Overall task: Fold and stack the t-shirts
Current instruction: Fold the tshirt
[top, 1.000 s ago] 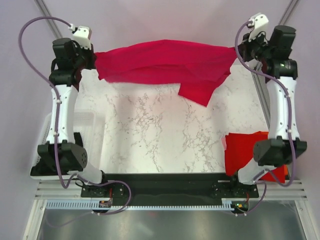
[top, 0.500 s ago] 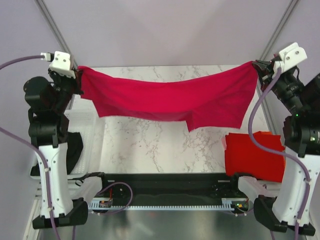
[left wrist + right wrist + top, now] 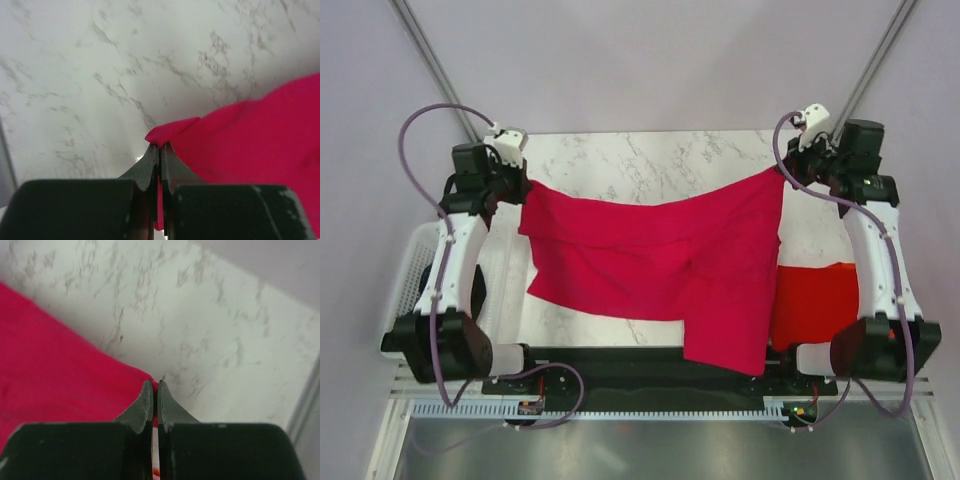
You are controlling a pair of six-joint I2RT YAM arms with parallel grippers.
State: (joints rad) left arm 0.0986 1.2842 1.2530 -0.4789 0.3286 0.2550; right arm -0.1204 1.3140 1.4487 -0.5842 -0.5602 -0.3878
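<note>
— Crimson-pink t-shirt [image 3: 660, 260], seen from above: we hold it by two corners, the left fingers [image 3: 518, 186] at ten o'clock and the right fingers [image 3: 783, 172] at two, each clamped on cloth. It hangs over the counter [image 3: 650, 158] toward six. One flap hangs past the near edge at five and overlaps the red t-shirt [image 3: 817, 300] at four.

— So we're spreading it, and no fold has begun?

— That's our reading. Next we'd need to draw it back toward twelve until that flap lies flat on the marble, and only then let go.

— And the left wrist view?

— Our fingers [image 3: 150, 165] are pressed together on a bunched corner, with cloth trailing off toward three.

— The right wrist?

— Much the same: the fingers [image 3: 145, 401] are shut on a corner, and cloth runs off toward nine.

— And against half a second ago?

— Then our arms were high and wide, with the shirt strung between them in the air. Now they're lower and closer in, and the cloth is coming down over the counter.
</note>
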